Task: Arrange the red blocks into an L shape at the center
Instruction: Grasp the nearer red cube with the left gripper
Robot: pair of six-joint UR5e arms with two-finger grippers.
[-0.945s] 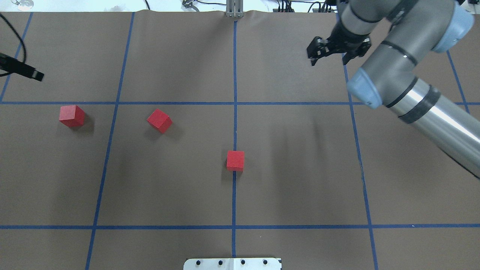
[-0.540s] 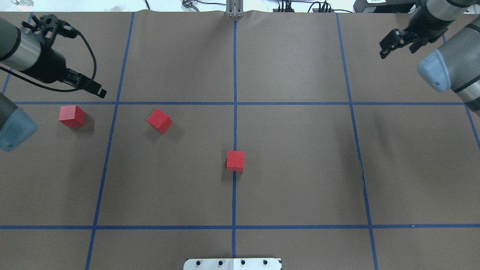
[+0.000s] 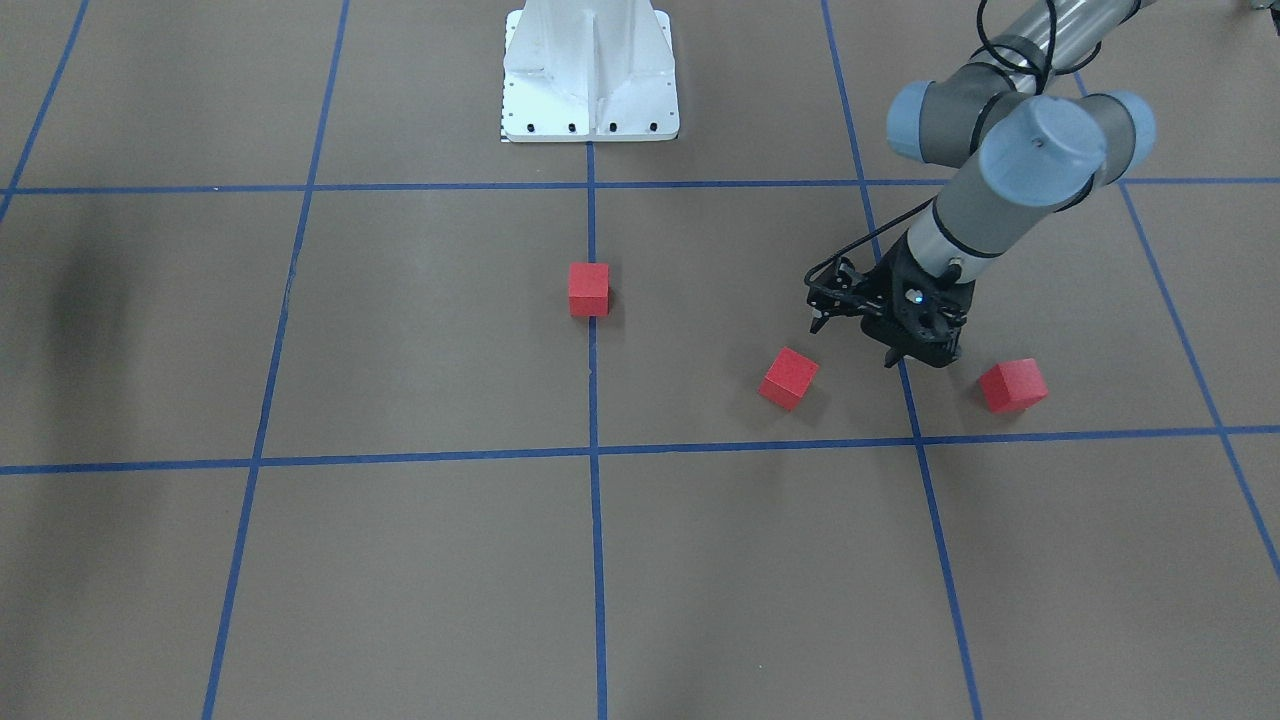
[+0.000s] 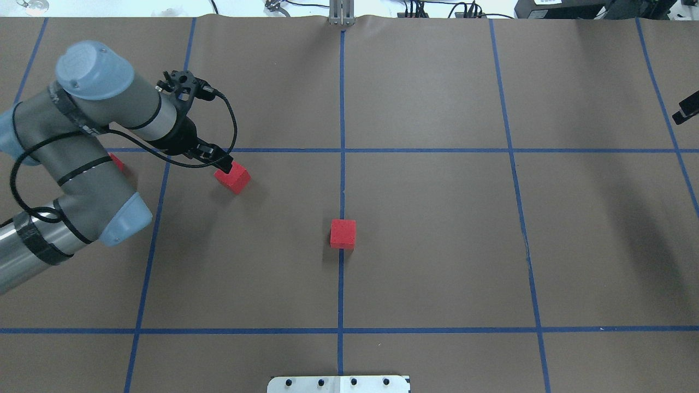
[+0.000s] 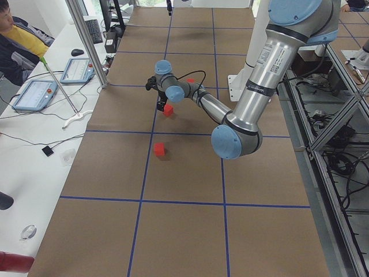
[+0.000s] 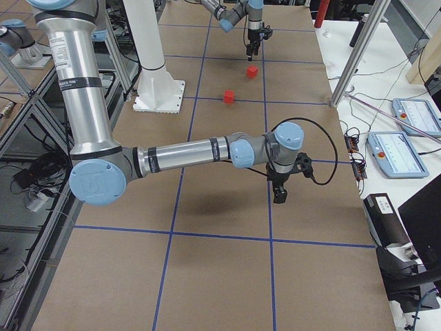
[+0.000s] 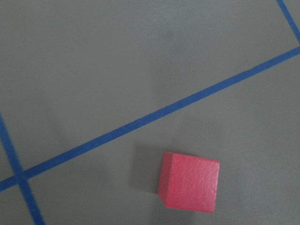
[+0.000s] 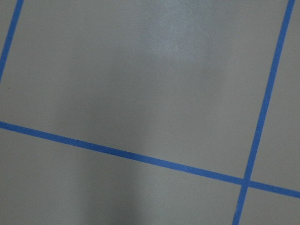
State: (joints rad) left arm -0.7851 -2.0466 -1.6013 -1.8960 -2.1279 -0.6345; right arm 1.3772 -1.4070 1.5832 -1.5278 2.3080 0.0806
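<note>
One red block sits on the middle vertical tape line; it also shows in the front view. A second, turned block lies left of centre. The third block lies further left, and in the overhead view my left arm hides all but a sliver of it. My left gripper hangs open and empty just beside the second block, between the two left blocks. The left wrist view shows that block low in frame. My right gripper is at the right edge; only part shows.
The white robot base plate is at the near edge. Blue tape lines cross the brown floor. The left arm's elbow overhangs the left column. An operator and tablets are beside the table's far side.
My left arm has swung in from the left edge to the second block, covering the far-left block. My right arm has drawn back to the right edge. The blocks have not moved.
</note>
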